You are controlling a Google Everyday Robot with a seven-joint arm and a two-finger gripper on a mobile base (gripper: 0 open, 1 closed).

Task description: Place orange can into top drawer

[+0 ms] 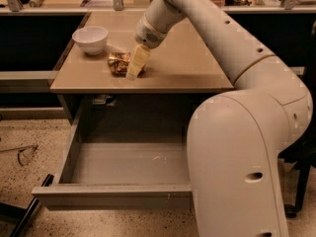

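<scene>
Pincer (134, 71) tilts down just beside orange can (118, 63) on tabletop (190, 68).

Gripper (133, 71) down at the orange can (117, 63) on the beige tabletop (187, 68).
The can lies near a white bowl (90, 37); the top drawer (113, 195) below stands open.

1. The flat, rectangular beige table surface (187, 68) carries two items, both on its left half.
2. A small round white bowl (90, 38) stands upright near the middle of the surface's left edge.
3. A small orange can (117, 64) with crinkled golden-brown mottled sides lies on its side on the surface. It is in front of the white bowl and to its right, near it but apart.
4. The pale yellow gripper (133, 72) is lowered to the surface at the right end of the orange can, angled down from the rear right.
</scene>
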